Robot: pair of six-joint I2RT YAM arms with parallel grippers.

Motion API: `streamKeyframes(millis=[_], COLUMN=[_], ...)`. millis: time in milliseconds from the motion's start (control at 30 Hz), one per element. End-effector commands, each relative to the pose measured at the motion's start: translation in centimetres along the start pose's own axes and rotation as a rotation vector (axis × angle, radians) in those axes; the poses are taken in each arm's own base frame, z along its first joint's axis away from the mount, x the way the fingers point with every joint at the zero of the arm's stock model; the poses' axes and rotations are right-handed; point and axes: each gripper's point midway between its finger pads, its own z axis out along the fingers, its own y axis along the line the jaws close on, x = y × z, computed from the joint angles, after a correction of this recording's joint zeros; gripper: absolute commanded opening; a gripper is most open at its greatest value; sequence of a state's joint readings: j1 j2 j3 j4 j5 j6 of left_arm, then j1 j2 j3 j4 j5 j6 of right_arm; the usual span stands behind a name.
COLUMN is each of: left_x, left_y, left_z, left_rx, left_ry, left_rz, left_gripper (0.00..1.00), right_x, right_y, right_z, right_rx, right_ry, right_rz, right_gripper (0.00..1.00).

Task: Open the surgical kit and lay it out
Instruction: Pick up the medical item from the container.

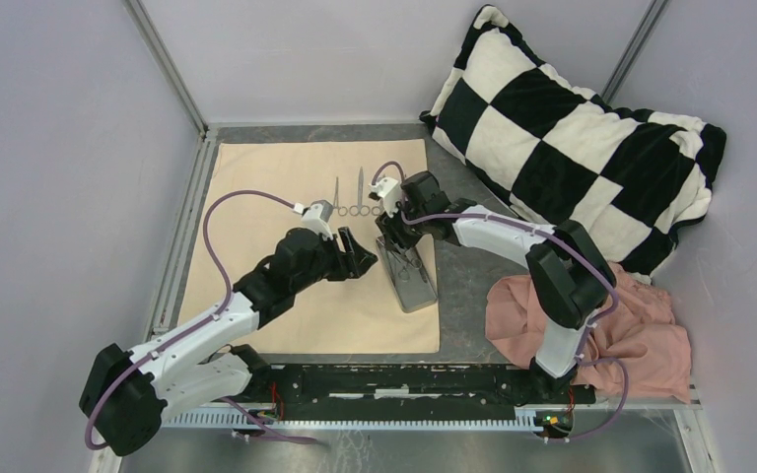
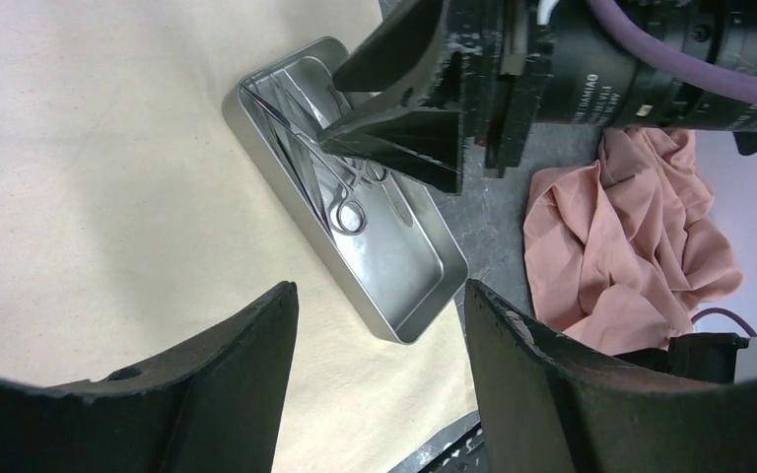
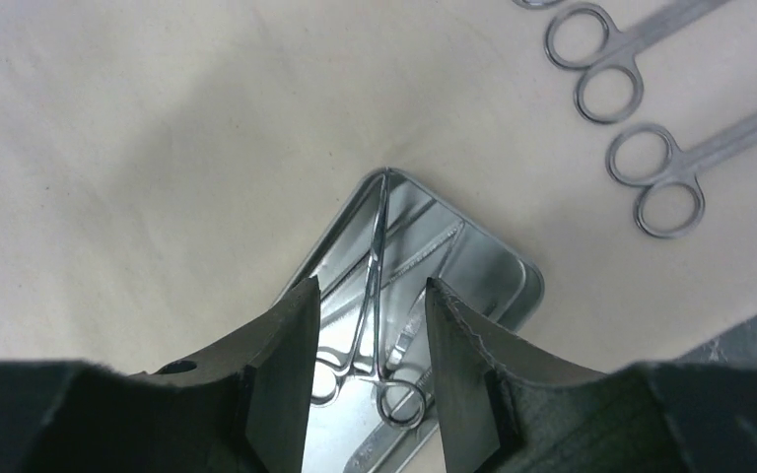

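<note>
The beige cloth wrap (image 1: 266, 197) lies spread flat. The grey metal tray (image 1: 416, 291) sits on its right edge. Three silver ring-handled instruments (image 1: 336, 194) (image 1: 360, 192) lie side by side on the cloth beyond the tray; they also show in the right wrist view (image 3: 601, 59) (image 3: 680, 168). More instruments (image 2: 340, 197) lie in the tray. My right gripper (image 3: 370, 296) is open over the tray's far end, its fingers either side of a ring-handled clamp (image 3: 399, 402). My left gripper (image 2: 379, 296) is open and empty above the cloth just left of the tray (image 2: 394, 266).
A crumpled pink cloth (image 1: 591, 315) lies on the grey table right of the tray. A black-and-white checkered pillow (image 1: 572, 128) leans in the back right corner. Walls close the table on the left, back and right.
</note>
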State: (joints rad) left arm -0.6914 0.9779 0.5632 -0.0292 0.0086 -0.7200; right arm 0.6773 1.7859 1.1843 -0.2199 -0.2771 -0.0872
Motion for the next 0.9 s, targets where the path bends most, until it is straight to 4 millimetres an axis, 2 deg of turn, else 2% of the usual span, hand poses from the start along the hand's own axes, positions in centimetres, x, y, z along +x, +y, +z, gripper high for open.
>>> streamKeyframes(millis=[0,400,600,733,800,867], left_x=[-1.1,-1.9,-2.0,-2.4,-2.6,-2.9], left_y=[-0.4,-0.6,-0.8,-1.1,-1.4,-1.7], left_z=[-0.8,-1.6,-1.5,-1.9,-2.1,-2.4], left_rx=[0.010,0.003,0.007,0.012,0.017,0.025], left_ry=[-0.033,-0.052,-0.052,-0.059,-0.065,-0.073], left_rz=[0.057,0.082,0.078,0.072,0.066,0.061], left_gripper=[0.70,0.71,0.71,0.71,0.71,0.72], right_x=[-2.3,-0.5,-0.2,-1.2,-1.8,-2.5], right_y=[0.2,-0.3,-0.6,-0.4,0.0,0.5], right_z=[1.3,3.3,3.9,3.1,2.0,0.5], right_rx=[-0.009,0.010,0.028,0.031,0.032,0.027], right_ry=[-0.038,0.028,0.034,0.011,-0.007,-0.037], right_rz=[-0.067,-0.077,-0.078,-0.065,-0.053,-0.036], right_gripper=[0.49,0.36,0.26,0.08,0.00,0.00])
